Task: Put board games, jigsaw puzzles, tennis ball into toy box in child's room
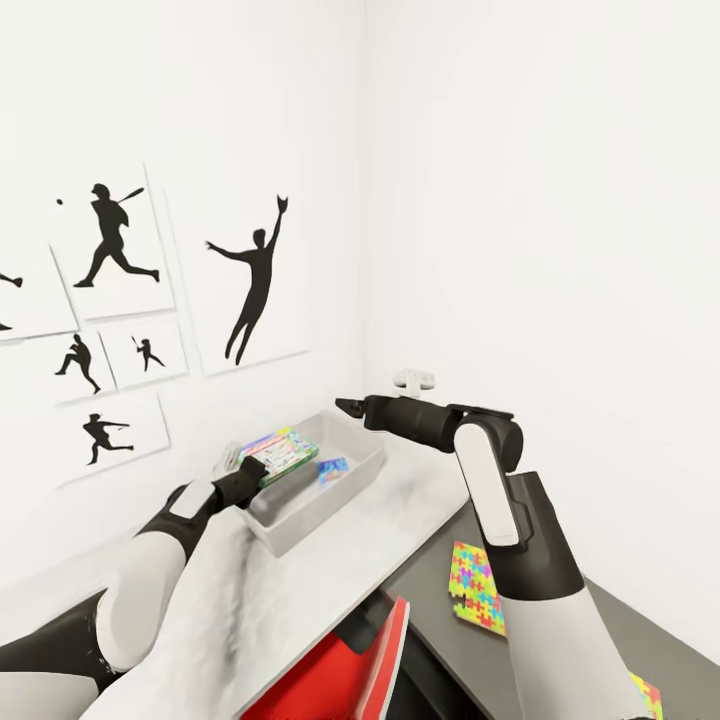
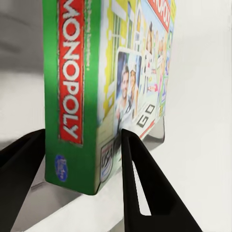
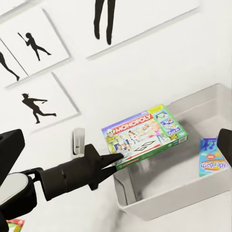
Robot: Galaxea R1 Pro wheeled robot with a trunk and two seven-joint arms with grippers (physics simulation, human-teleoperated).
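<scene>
Head view, left gripper [image 1: 243, 478]: clamped on one end of Monopoly board game [image 1: 281, 452], box held flat just over near-left rim of toy box [image 1: 352, 478].
Head view, toy box: light grey bin on white table [image 1: 400, 500] by the wall corner; a small blue game box [image 1: 333, 470] lay inside it.
Head view, right gripper [image 1: 348, 407]: hung above the bin's far side, holding nothing; jaw width couldn't be told here.
Head view, puzzles: one jigsaw puzzle [image 1: 477, 588] on the dark grey surface [image 1: 440, 640] beside right arm, second puzzle [image 1: 646, 695] at lower right edge.
Head view, wall: black sports silhouette pictures [image 1: 255, 275].
Left wrist view: both black fingers [image 2: 142, 186] pressed on the green Monopoly box [image 2: 104, 87], one each side.
Right wrist view: left gripper [image 3: 112, 161] gripped Monopoly box [image 3: 145, 133] at its corner above the grey bin [image 3: 164, 193]; blue box [image 3: 211, 157] lay on bin floor; right fingertips [image 3: 9, 150] at frame edges, spread wide.
</scene>
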